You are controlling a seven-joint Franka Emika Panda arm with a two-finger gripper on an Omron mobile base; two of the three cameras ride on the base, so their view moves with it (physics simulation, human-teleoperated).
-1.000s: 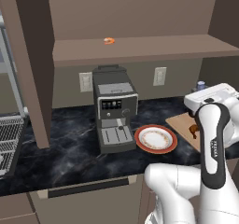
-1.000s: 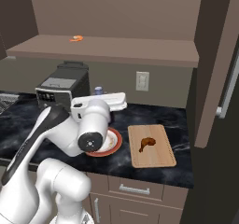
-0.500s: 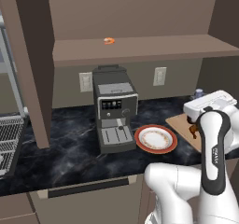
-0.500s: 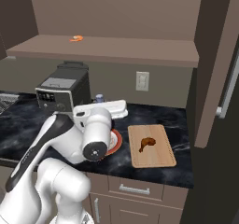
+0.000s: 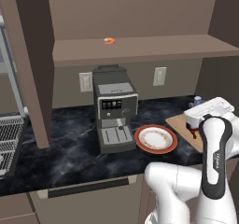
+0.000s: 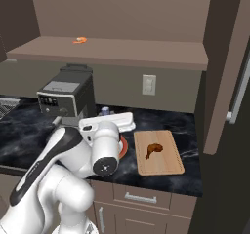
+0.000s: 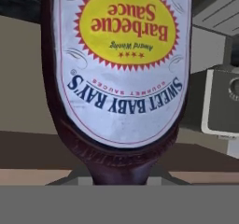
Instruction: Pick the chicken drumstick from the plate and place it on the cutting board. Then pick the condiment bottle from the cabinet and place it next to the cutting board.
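The sauce bottle [image 7: 119, 73] sits right in front of the hand camera, its yellow-and-white barbecue label upside down there, and its dark body seems to be pinched between the fingers, whose tips are hidden. A blue cap [image 6: 105, 111] peeks out behind the white hand [image 6: 110, 126], which hovers over the black marble counter [image 6: 29, 140] to the right of the coffee machine [image 6: 66, 97]. The drumstick [image 6: 154, 150] lies in the middle of the wooden cutting board [image 6: 168, 165]. The red-rimmed plate [image 5: 156, 139] rests just left of the board, beside the coffee machine. A small orange thing [image 5: 109, 41] lies up on the cabinet [image 5: 140, 48] shelf.
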